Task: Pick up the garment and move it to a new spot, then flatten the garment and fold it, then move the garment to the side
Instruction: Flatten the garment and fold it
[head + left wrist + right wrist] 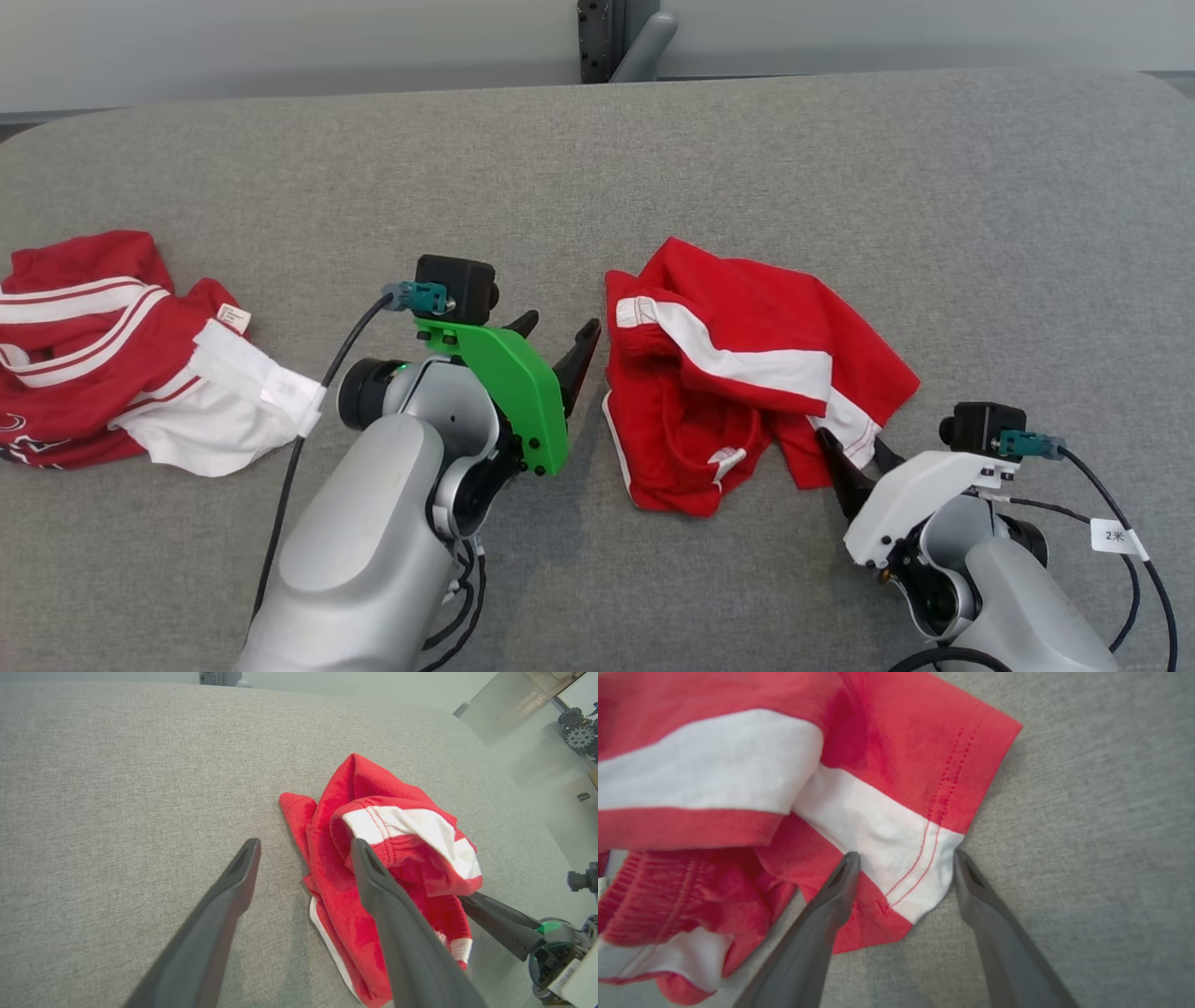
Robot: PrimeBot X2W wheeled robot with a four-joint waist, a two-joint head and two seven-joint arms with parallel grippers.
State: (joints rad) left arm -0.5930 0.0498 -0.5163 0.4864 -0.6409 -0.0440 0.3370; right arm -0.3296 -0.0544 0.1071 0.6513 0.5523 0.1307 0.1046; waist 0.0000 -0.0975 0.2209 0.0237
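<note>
Right claw (906, 856) wide astride stitched corner of garment (901, 742)

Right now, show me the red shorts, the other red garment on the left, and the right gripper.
red shorts (756, 359), head view, on the white stripe.
other red garment (140, 373), head view, on its red middle.
right gripper (906, 855), right wrist view, midway between its open fingertips.

The left gripper (560, 327), dark-fingered on a green plastic mount (509, 392), points far and rightward from its silver forearm (364, 523), fingers spread apart. The right gripper (854, 446), on a white plastic mount (910, 499), leans far and leftward, fingers also parted.
</note>
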